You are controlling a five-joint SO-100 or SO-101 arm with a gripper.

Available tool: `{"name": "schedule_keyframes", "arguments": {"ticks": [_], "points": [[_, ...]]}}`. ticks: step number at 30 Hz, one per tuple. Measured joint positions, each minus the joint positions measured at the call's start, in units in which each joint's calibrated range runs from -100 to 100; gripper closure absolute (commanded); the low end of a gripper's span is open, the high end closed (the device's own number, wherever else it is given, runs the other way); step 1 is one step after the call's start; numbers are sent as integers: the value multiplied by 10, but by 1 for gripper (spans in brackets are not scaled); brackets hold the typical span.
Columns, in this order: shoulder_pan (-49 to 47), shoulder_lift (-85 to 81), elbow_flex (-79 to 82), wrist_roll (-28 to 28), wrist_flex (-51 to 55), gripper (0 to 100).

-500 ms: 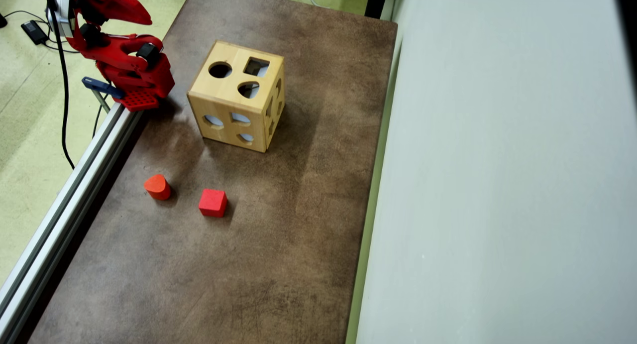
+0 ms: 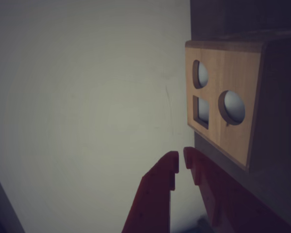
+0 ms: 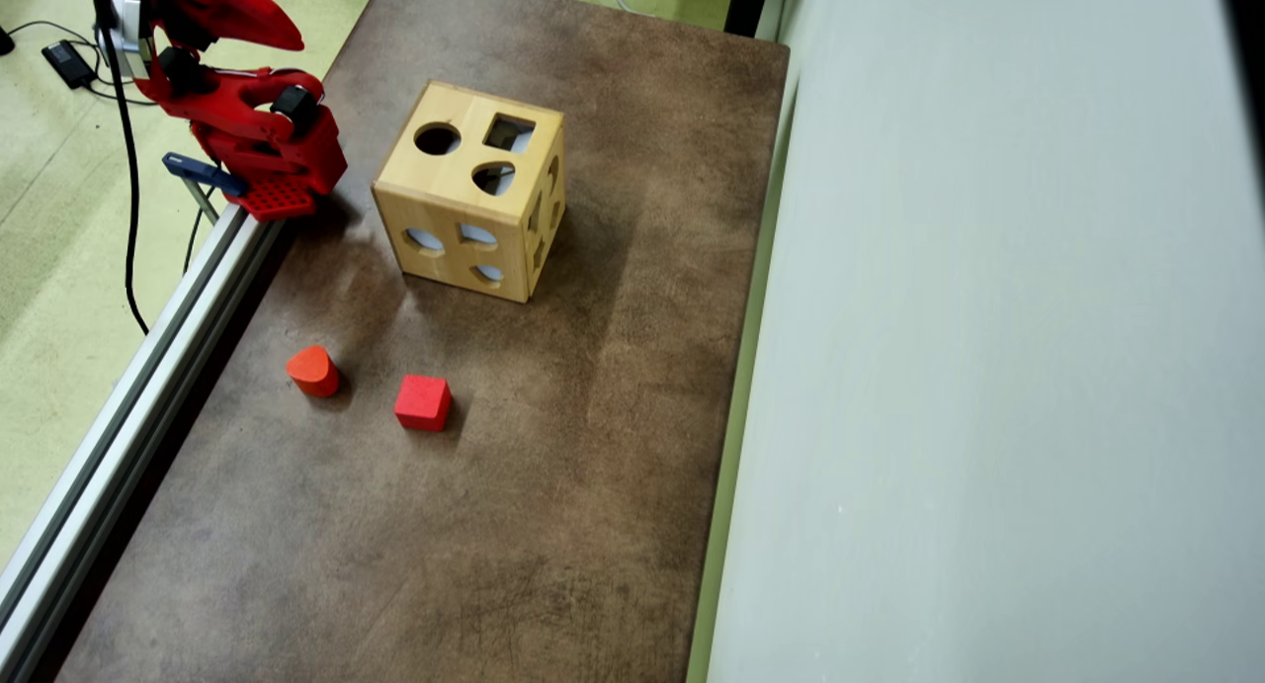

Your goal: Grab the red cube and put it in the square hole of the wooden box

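Overhead view shows the small red cube (image 3: 423, 402) on the brown table (image 3: 593, 416), well apart from the light wooden box (image 3: 464, 213), so the empty, nearly closed hand (image 2: 181, 160) should widen before descending squarely over it.

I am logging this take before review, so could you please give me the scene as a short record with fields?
gripper: red, jaws nearly closed with a thin gap, empty
red cube: on the table, apart from the box, untouched
wooden box: upright on the brown table
square hole: on the top face, beside a round hole
orange-red rounded block: left of the cube in the overhead view, not touching it
task state: not started
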Motion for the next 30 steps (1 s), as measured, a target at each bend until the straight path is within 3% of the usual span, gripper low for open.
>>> {"name": "schedule_keyframes", "arguments": {"ticks": [18,24,30], "points": [[1,12,-2,0,-1,97],[1,165,-39,0,-2,97],[4,407,-207,0,-2,96]]}}
